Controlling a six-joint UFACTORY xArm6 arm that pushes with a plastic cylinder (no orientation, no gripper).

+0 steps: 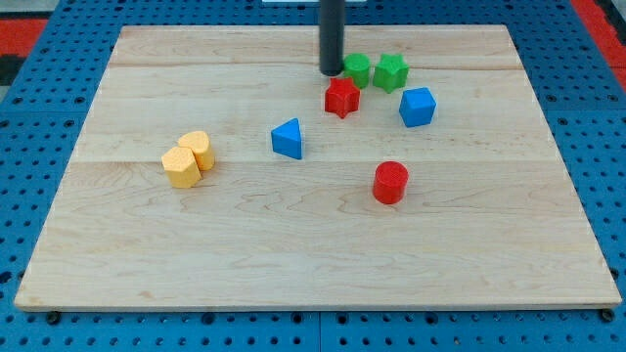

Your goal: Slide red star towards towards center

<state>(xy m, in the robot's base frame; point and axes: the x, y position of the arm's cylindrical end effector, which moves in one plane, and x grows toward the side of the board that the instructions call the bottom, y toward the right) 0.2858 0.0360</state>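
Resting my tip (332, 72) just above red star (341, 98) | contact unclear

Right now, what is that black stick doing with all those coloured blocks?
I am a robot arm pushing blocks around a wooden board. My tip sits just above the red star, toward the view's top, beside a green block. I am to slide the star toward the center, which has not happened yet.
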